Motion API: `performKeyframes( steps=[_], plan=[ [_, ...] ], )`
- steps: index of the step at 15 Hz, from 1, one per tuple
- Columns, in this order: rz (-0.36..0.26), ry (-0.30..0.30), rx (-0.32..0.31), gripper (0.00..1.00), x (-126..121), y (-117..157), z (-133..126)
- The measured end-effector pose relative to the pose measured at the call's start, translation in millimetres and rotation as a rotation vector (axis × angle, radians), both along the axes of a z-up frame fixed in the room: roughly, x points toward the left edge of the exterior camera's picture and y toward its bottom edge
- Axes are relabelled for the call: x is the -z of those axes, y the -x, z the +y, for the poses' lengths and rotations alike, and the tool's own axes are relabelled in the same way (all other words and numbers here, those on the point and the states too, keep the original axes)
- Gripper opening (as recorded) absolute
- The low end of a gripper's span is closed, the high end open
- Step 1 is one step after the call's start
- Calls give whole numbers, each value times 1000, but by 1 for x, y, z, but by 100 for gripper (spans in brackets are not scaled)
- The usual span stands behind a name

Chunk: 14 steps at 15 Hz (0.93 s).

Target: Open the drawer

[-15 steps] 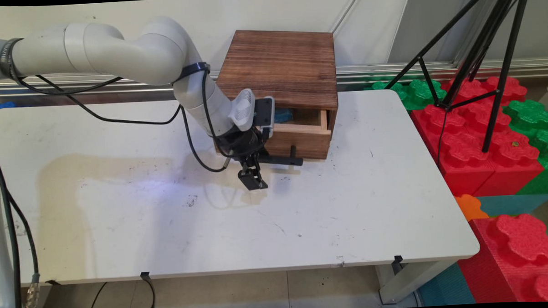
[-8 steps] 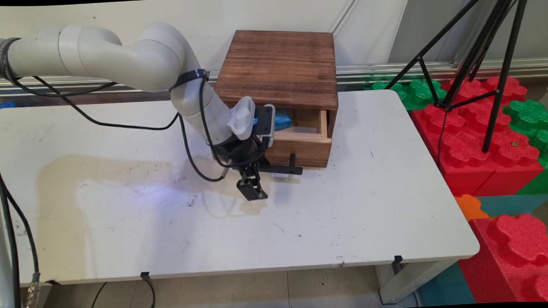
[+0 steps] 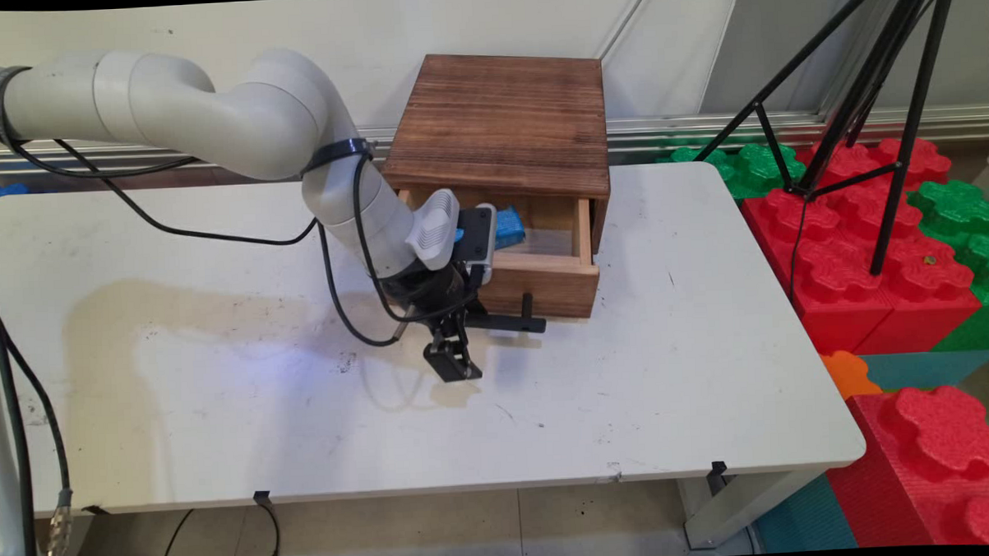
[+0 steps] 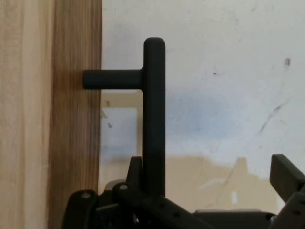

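A dark wooden box (image 3: 505, 121) stands at the table's far side with its drawer (image 3: 536, 285) partly pulled out. A blue thing (image 3: 507, 226) lies inside the drawer, partly hidden by the hand. My gripper (image 3: 462, 341) is at the drawer's black T-shaped handle (image 3: 508, 319). In the hand view the handle's bar (image 4: 155, 119) runs up between the fingers. It lies close against the left finger (image 4: 136, 167), while the right finger (image 4: 286, 174) stands far off. The gripper (image 4: 209, 169) is open. The drawer front (image 4: 47, 114) fills the left side.
The white table (image 3: 630, 388) has the arm's tan shadow at its left. A black tripod (image 3: 858, 92) and red and green foam blocks (image 3: 872, 240) stand past its right edge. Black cables (image 3: 338, 275) hang from the arm.
The drawer has slid further out of the box towards the table's near side. My gripper has moved the same way with the handle, and more of the blue thing shows.
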<state>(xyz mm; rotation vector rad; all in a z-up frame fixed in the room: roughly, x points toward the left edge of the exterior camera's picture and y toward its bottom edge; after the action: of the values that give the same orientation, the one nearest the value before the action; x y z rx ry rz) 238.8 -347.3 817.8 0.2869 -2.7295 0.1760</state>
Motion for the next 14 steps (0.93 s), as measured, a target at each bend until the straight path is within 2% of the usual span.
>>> performKeyframes(
  steps=[14],
  plan=[
    [18,-45,32,100,-4,10,41]
  ],
)
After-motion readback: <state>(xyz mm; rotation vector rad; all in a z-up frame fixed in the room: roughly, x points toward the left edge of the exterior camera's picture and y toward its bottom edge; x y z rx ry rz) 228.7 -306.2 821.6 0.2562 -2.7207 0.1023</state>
